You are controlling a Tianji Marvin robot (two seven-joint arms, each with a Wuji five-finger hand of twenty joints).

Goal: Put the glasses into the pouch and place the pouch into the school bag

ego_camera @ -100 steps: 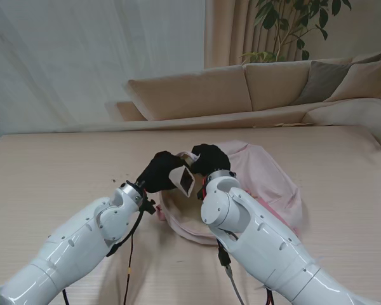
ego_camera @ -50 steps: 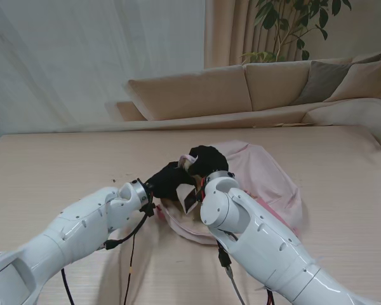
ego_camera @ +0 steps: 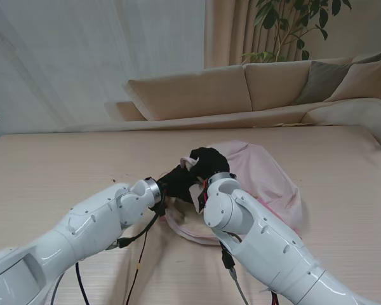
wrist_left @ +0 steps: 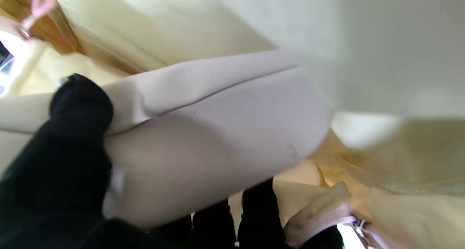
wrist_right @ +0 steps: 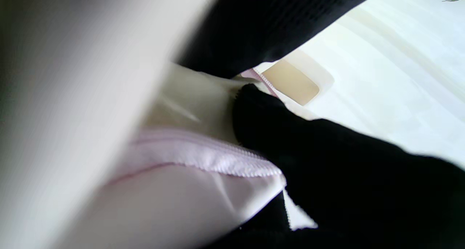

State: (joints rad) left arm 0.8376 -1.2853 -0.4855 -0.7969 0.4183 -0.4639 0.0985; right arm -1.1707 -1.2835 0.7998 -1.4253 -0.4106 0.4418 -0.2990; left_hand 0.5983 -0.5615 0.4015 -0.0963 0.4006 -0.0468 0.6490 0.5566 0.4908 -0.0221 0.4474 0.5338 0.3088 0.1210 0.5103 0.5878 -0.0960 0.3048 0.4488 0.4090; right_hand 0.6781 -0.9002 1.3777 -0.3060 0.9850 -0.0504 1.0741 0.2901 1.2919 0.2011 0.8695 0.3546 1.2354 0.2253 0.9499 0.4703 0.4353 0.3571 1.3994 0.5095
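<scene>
Both hands meet at the school bag [ego_camera: 267,181] mouth mid-table: your left hand [ego_camera: 176,183] has its fingers clamped on the pouch [wrist_left: 218,133], its long axis running inward, while your right hand [ego_camera: 206,161] pinches the rim.

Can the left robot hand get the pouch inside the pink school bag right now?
Probably yes. The left robot hand grips the pouch right at the pink school bag, and the right robot hand seems to hold the zipper edge open. Nothing visible blocks the opening.
</scene>
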